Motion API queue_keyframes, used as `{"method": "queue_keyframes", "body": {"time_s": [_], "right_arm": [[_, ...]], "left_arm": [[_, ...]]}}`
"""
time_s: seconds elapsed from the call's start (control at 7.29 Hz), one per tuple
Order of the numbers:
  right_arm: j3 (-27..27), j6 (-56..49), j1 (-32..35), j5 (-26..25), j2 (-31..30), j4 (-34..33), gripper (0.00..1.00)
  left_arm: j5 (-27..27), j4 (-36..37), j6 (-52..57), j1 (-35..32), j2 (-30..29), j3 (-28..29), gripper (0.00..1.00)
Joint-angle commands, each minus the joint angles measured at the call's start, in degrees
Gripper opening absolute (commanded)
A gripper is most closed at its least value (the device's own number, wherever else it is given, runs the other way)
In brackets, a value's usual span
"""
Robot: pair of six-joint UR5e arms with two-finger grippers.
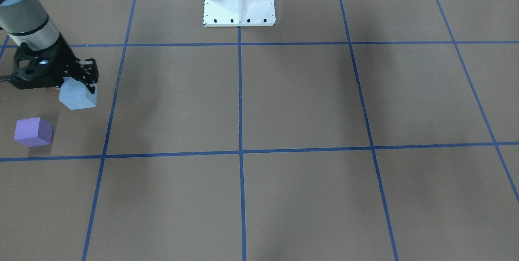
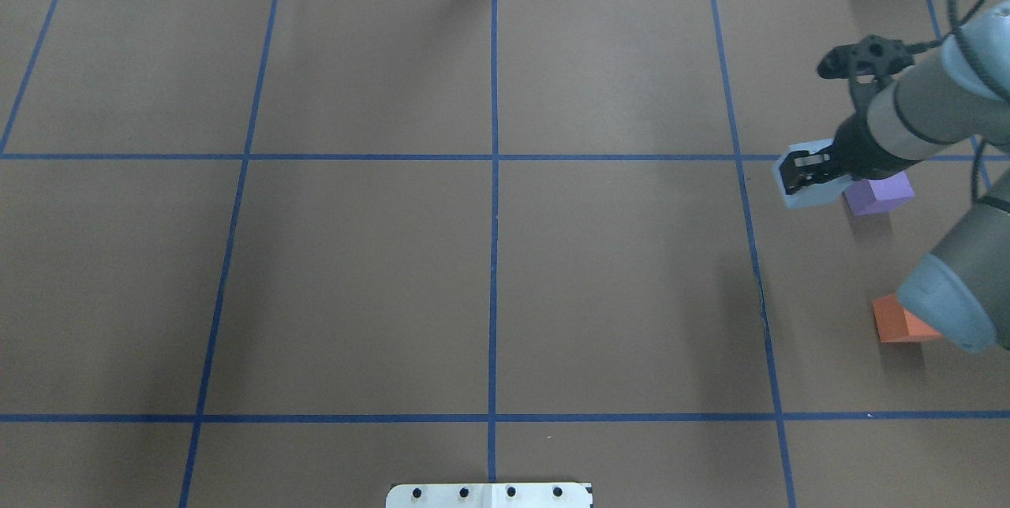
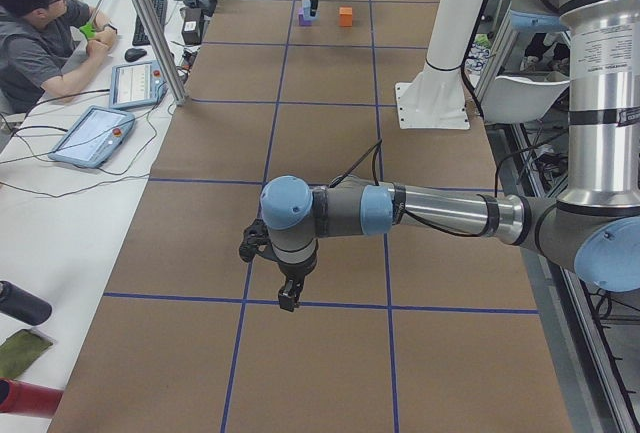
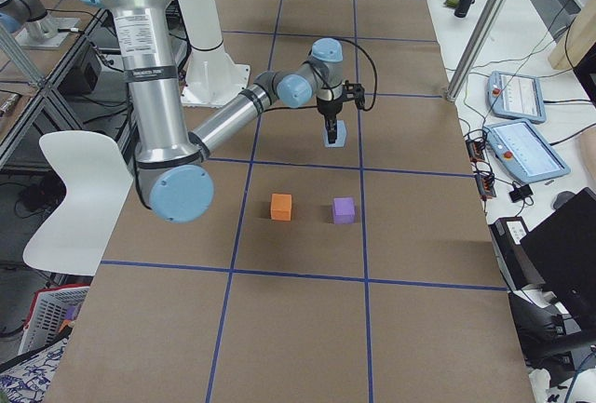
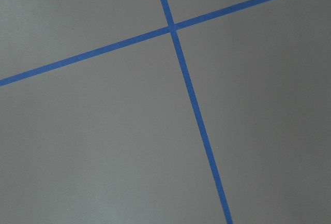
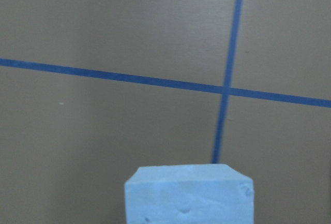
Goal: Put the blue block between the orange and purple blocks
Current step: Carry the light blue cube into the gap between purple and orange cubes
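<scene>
The right end effector (image 2: pixel 803 173) is clamped on the blue block (image 2: pixel 813 197), near the purple block (image 2: pixel 880 194) and outside its gap to the orange block (image 2: pixel 895 323). That gap looks snug, so a skewed descent could shove a neighbour. The left end effector (image 3: pixel 288 298) stands open and empty above the desk.

A pale blue block (image 6: pixel 189 195) sits at the bottom edge, its top face showing. Behind it lies the brown desk (image 6: pixel 103 17), where 2 blue tape lines (image 6: pixel 129 76) cross above the block's right half.
</scene>
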Motion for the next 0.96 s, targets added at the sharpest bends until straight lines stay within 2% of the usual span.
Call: {"method": "queue_keyframes", "body": {"time_s": [0.0,0.27,0.41,0.82], "right_arm": [[-6.94,-0.79,4.84,4.12,-11.37,19.6,0.0],[-13.37,11.97,4.67,3.87,-14.12,36.13,0.0],[-15.22,13.44,4.07,3.43,-16.13,41.0,0.0],[-16.46,13.45,-2.25,-4.11,-17.29,41.22,0.0]], "left_arm": [[-0.17,0.0,-0.18,0.08,-0.09,-0.15,1.0],[-0.17,0.0,-0.96,0.08,0.0,-1.03,1.0],[-0.17,0.0,-1.06,0.08,0.0,-1.21,1.0],[-0.87,0.0,-1.06,-0.01,0.0,-1.38,1.0]]}}
